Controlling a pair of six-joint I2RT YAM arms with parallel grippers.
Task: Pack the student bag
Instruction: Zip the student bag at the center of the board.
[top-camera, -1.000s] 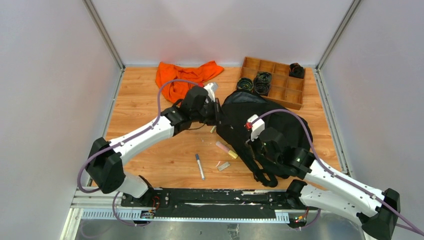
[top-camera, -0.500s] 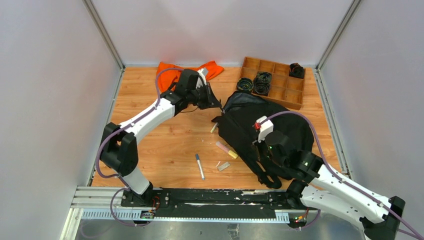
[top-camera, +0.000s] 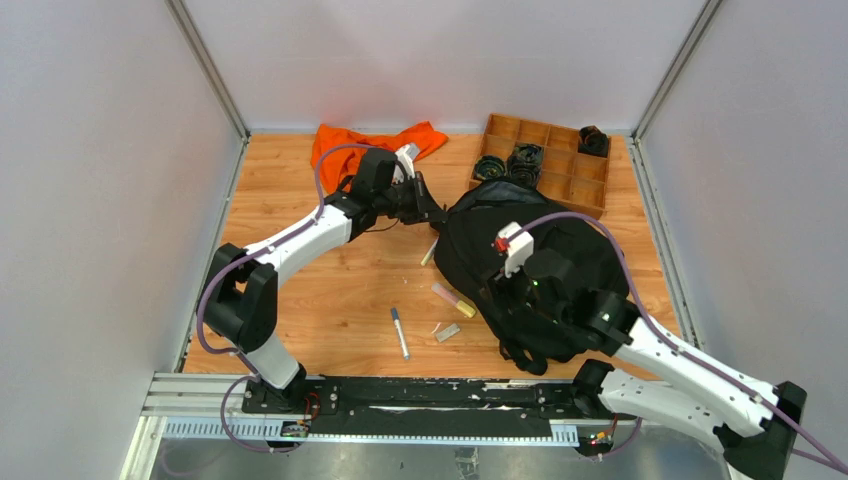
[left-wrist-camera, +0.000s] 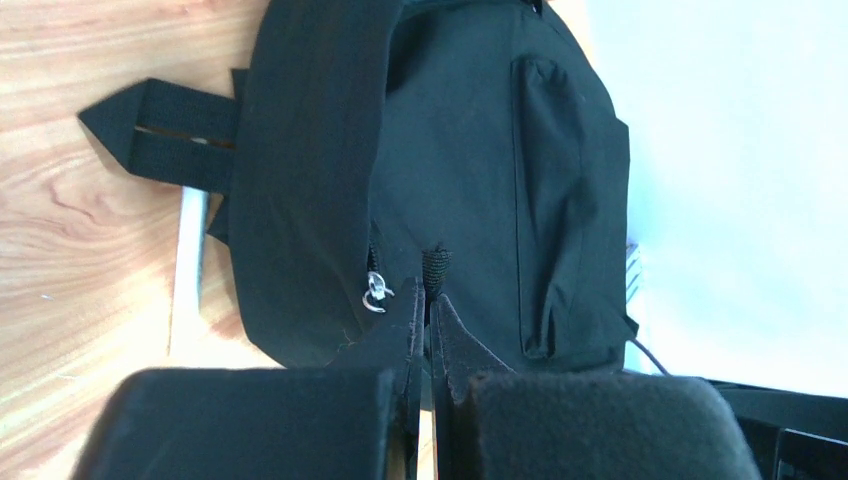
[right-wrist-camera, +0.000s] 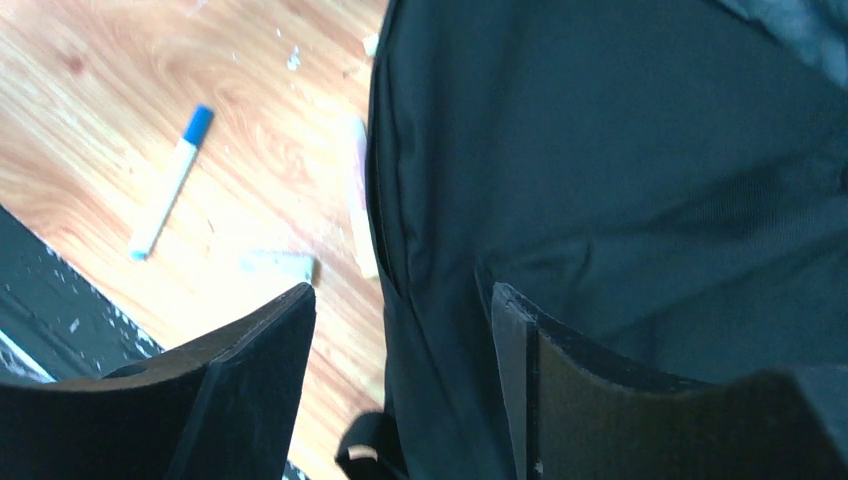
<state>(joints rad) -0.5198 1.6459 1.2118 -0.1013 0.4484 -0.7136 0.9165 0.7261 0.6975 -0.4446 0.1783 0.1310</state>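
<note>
Two arms reach over one wooden table. At the far left lies one crumpled orange cloth. Just right of it, the left gripper has its fingers pressed together, with a small black fabric tab of the student bag nipped at their tips and a metal zip ring just beside them. Four small loose things lie on the bare wood between the arms: one pen with a blue cap, one pale stick touching the bag's left edge, one pink and yellow marker running up against the bag, and one small grey flat piece near the pen. There is one student bag, lying flat on the right half of the table with its straps toward the near edge; its inside is hidden, so what it holds cannot be told. The right gripper hangs over the bag's black fabric with its fingers spread wide and nothing between them. At the far right corner sits one wooden compartment tray. One dark coiled thing lies in its far right compartment; a cluster of dark coils, two or three, sits at its left end, and whether the leftmost lies inside the tray or just beside it I cannot tell.
</note>
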